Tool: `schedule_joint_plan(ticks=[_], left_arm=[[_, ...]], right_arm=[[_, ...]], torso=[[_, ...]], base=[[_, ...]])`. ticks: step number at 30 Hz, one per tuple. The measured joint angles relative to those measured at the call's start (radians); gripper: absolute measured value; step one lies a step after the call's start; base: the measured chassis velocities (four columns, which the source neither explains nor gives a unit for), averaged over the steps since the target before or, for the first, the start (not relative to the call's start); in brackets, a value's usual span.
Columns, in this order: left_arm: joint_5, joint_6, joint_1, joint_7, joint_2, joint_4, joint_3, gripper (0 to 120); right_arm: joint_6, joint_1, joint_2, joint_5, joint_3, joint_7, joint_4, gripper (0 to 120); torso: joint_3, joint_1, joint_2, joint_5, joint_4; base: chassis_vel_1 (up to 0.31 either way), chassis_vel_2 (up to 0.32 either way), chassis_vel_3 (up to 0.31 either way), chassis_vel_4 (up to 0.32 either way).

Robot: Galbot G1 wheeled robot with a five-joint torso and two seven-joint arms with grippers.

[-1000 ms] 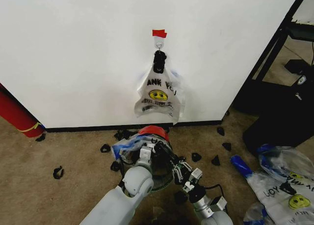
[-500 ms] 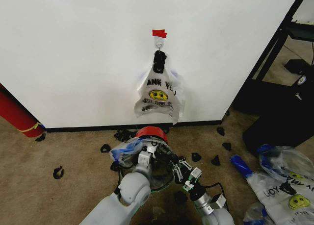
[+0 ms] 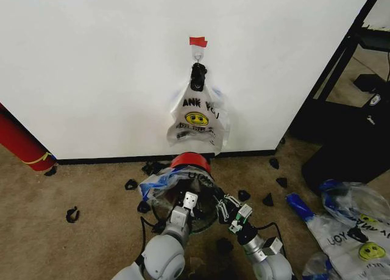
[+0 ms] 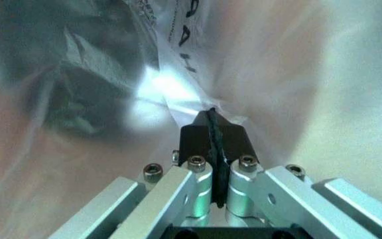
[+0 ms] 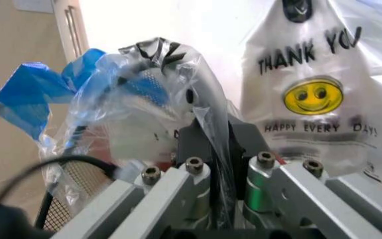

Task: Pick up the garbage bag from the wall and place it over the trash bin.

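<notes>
**Spreading the bag over the bin**

We are stretching the bag point(image 3: 159, 183) across the bin point(image 3: 190, 164) below the wall point(image 3: 91, 66). The left tool point(image 4: 212, 130) and right tool point(image 5: 211, 137) are each clamped flat on a fold of film, so we should be pulling the folds apart evenly, keeping them low past the rim (thin film tears easily). It is looking translucent, crinkly, blue-edged.
</notes>
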Motion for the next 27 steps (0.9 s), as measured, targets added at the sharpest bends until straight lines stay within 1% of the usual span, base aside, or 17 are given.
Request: schedule_joint_plan(ticks=[5,12,16,18,19,20,23,26,27], left_arm=[[0.029,-0.030,-0.056,-0.003,-0.048,0.089,-0.011,0],[0.038,-0.034,-0.092,-0.008,-0.064,0.136,-0.028,0],[0.045,-0.045,-0.089,-0.008,-0.062,0.143,-0.032,0],[0.045,-0.052,-0.075,-0.008,-0.055,0.127,-0.033,0],[0.045,-0.059,-0.052,-0.005,-0.044,0.091,-0.032,0],[0.045,-0.059,-0.052,-0.005,-0.044,0.091,-0.032,0],[0.050,-0.066,0.007,0.020,-0.011,-0.011,-0.031,0],[0.069,-0.074,0.078,0.053,0.028,-0.099,-0.039,0],[0.069,-0.074,0.078,0.053,0.028,-0.099,-0.039,0]], right_arm=[[-0.005,-0.036,-0.026,0.013,-0.006,-0.002,0.045,1],[-0.006,-0.057,-0.034,0.045,-0.007,-0.020,0.069,1],[-0.004,-0.055,-0.029,0.053,-0.007,-0.026,0.068,1],[0.001,-0.046,-0.024,0.053,-0.001,-0.023,0.061,1],[0.006,-0.034,-0.016,0.053,0.007,-0.008,0.043,1],[0.006,-0.034,-0.016,0.053,0.007,-0.008,0.043,1],[0.009,-0.009,-0.002,0.068,0.016,0.018,0.006,1],[-0.008,0.006,0.007,0.120,0.014,0.037,-0.010,1],[-0.008,0.006,0.007,0.120,0.014,0.037,-0.010,1]], torso=[[0.000,0.000,0.000,0.0000,-0.0002],[0.000,0.000,0.000,0.0000,-0.0001],[0.000,0.000,0.000,0.0000,-0.0002],[0.000,0.000,0.000,0.0000,-0.0002],[0.000,0.000,0.000,0.0000,0.0000],[0.000,0.000,0.000,0.0000,0.0000],[0.000,0.000,0.000,0.0000,-0.0002],[0.000,0.000,0.000,-0.0001,-0.0001],[0.000,0.000,0.000,-0.0001,-0.0001]], base=[[0.000,0.000,0.000,0.000],[0.000,0.000,0.000,0.000],[0.000,0.000,0.000,0.000],[0.000,0.000,0.000,0.000],[0.000,0.000,0.000,0.000],[0.000,0.000,0.000,0.000],[0.000,0.000,0.000,0.000],[0.000,0.000,0.000,0.000],[0.000,0.000,0.000,0.000]])
